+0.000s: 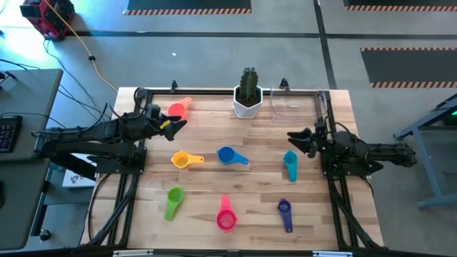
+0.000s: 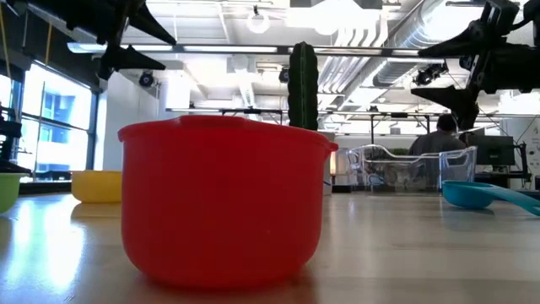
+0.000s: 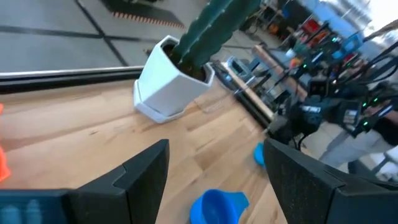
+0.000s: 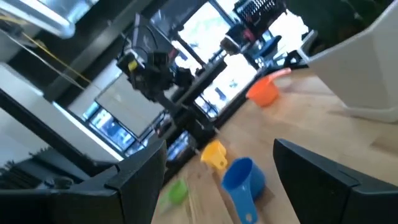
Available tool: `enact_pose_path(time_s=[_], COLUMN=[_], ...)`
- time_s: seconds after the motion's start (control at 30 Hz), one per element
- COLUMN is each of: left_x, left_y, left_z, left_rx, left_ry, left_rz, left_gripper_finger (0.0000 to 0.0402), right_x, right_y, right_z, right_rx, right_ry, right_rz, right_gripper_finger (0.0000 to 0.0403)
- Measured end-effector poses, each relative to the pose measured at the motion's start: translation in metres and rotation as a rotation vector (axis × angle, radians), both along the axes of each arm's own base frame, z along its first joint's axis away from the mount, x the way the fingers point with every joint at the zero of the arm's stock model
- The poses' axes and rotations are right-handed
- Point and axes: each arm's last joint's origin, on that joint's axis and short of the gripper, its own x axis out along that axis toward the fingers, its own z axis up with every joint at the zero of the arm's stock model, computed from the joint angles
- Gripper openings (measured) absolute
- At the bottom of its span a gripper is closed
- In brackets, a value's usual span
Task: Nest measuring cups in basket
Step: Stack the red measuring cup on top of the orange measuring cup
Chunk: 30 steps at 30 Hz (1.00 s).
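Seven cups lie apart on the table, each on its own: orange-red (image 1: 178, 109), yellow (image 1: 184, 159), blue (image 1: 230, 156), teal (image 1: 290, 164), green (image 1: 173, 202), pink (image 1: 226, 216) and purple (image 1: 285, 213). The clear basket (image 1: 293, 103) stands at the far edge, right of the cactus pot. My left gripper (image 1: 175, 123) hovers open above the table just near of the orange-red cup. My right gripper (image 1: 294, 139) hovers open, far of the teal cup. Both wrist views show open fingers with nothing between them, left (image 3: 216, 149) and right (image 4: 221, 149).
A white pot with a cactus (image 1: 248, 96) stands at the middle of the far edge, left of the basket. A black frame rail runs along the far edge. In the low view the pink cup (image 2: 224, 198) fills the foreground. A person sits in the room behind (image 2: 443, 135).
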Motion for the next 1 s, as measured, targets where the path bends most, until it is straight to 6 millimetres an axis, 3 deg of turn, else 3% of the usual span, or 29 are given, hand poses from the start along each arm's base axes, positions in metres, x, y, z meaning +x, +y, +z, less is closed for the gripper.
enact_pose_path(time_s=[0.27,0.6,0.8,1.0], left_x=[-0.007,-0.01,-0.012,-0.013], left_y=[-0.001,-0.001,-0.001,-0.001], left_z=[0.014,0.01,0.005,0.004], left_rx=[-0.059,-0.093,-0.097,-0.096], left_ry=[0.033,0.073,0.135,0.149], left_rz=[0.017,0.029,0.036,0.044], left_gripper_finger=[0.025,0.025,0.025,0.025], right_x=[-0.004,-0.021,-0.011,0.025], right_y=[0.001,0.001,0.001,0.0], right_z=[0.021,0.084,0.12,0.141], right_rx=[-0.008,-0.08,-0.077,0.031], right_ry=[-0.163,-0.284,-0.145,0.079], right_rz=[0.036,0.013,0.027,0.032], right_gripper_finger=[0.0287,0.0287,0.0287,0.0287])
